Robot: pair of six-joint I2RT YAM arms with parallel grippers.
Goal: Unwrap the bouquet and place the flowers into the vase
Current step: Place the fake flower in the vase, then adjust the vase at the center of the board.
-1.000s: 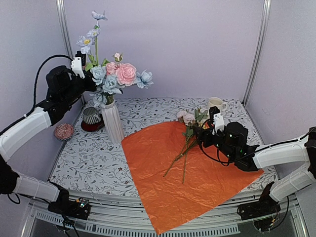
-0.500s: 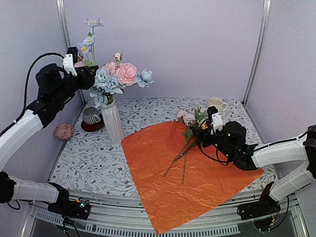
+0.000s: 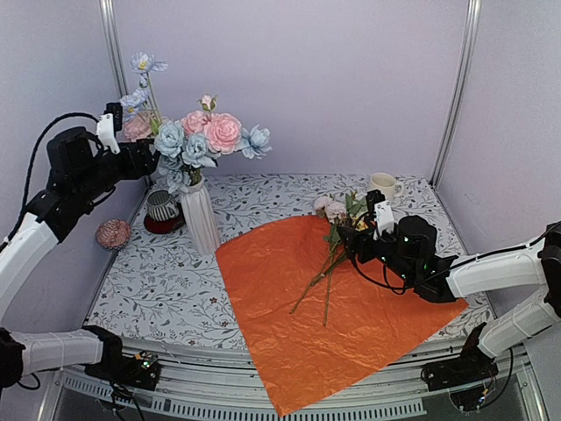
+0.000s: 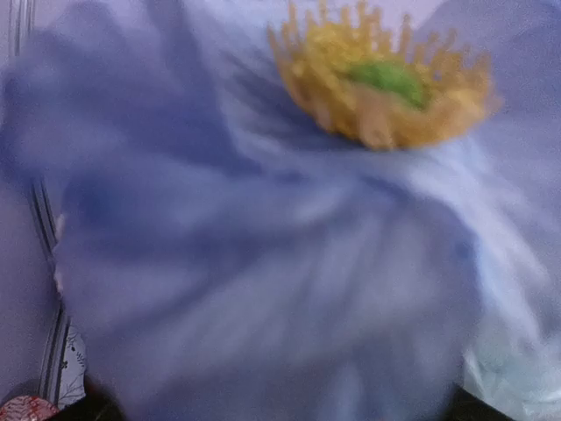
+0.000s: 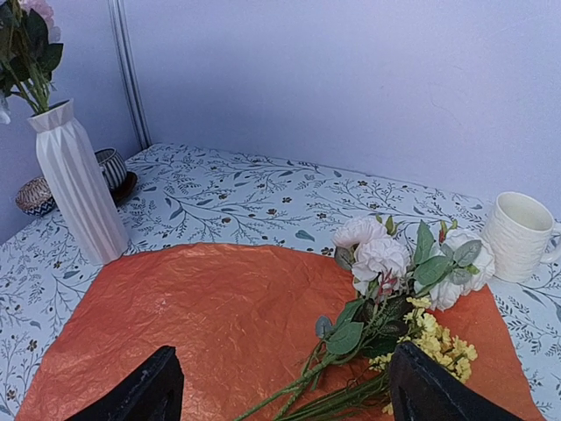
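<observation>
- Step in hand: moving stems to the white ribbed vase (image 3: 201,219), at ten o'clock of the orange paper (image 3: 289,333); pink and blue blooms (image 3: 215,132) already stand in it.
- The left gripper (image 3: 140,156) is high at the vase's eleven o'clock, by a blue bloom (image 4: 263,246) (it fills the wrist view); its jaws are wide open; whether they are still moving I cannot tell.
- The right gripper (image 5: 282,373) gapes wide, empty, over the loose flowers (image 5: 386,263) at the paper's one o'clock; next, probably, lower and pinch their stems.
</observation>
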